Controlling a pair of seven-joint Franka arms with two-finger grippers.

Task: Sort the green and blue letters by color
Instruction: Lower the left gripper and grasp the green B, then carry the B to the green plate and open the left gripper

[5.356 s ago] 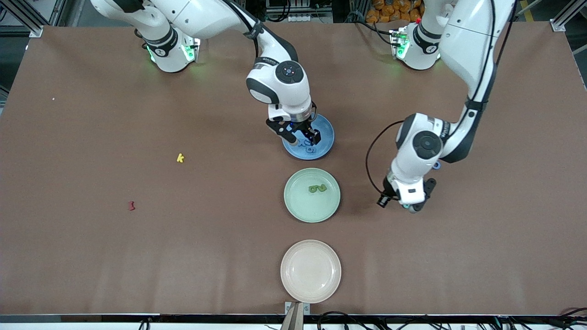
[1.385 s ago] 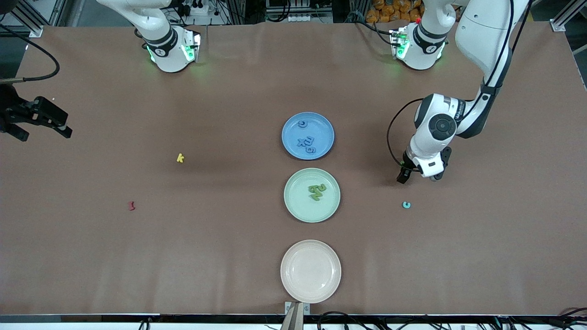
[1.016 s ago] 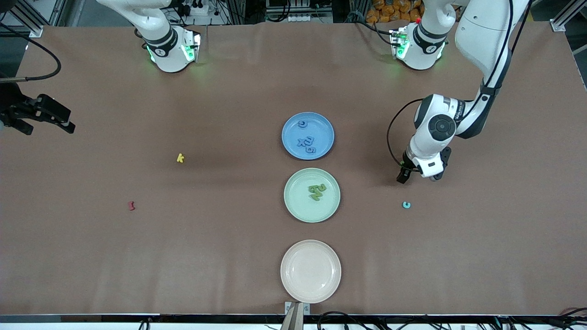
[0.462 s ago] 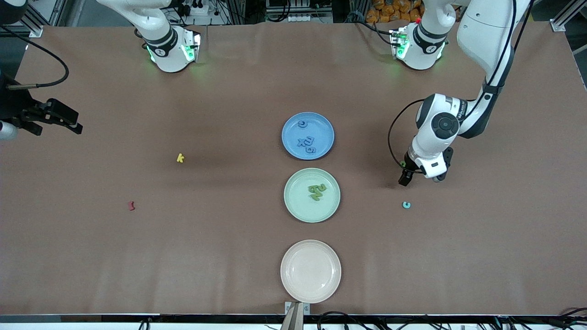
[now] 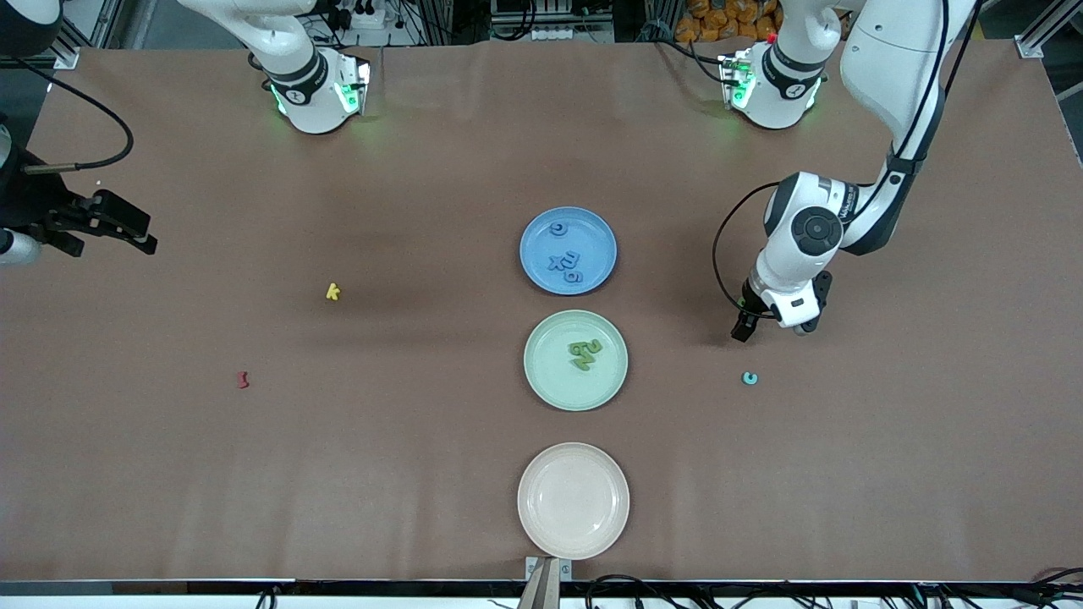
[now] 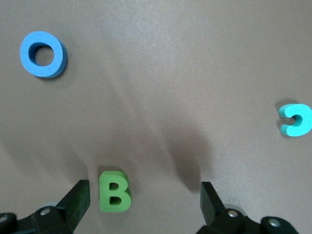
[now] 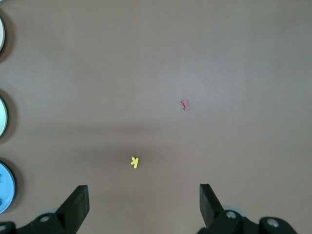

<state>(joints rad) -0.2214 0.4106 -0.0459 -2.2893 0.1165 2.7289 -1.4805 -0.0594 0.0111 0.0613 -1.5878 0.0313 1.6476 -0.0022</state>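
Sorting status: partly done; some letters plated, some loose on the table (image 5: 846,474)
blue plate (image 5: 594,272): holds several blue letters (image 5: 565,259); farthest of the three plates from the front camera
green plate (image 5: 550,385): holds a small cluster of green letters (image 5: 585,353); sits between the blue plate and the cream plate (image 5: 574,501); cream plate has nothing in it
left gripper (image 6: 142,195): low over the table toward the left arm's end, fingers apart, nothing held; in front view one black fingertip shows at the lower left of the wrist
green B (image 6: 114,190): loose on the table, lying between the spread fingers in the left wrist view; my guess is it's the next pick, bound for the green plate
blue O (image 6: 43,53): loose on the table near the B; still needs the blue plate
teal c (image 5: 750,378): loose, near the left gripper; not clearly blue or green
right gripper (image 7: 142,195): waiting high over the right arm's end, fingers apart, empty
yellow k (image 5: 333,292), dark red piece (image 5: 243,380): lying apart on the table; not part of this sort
left to do: B and O at least
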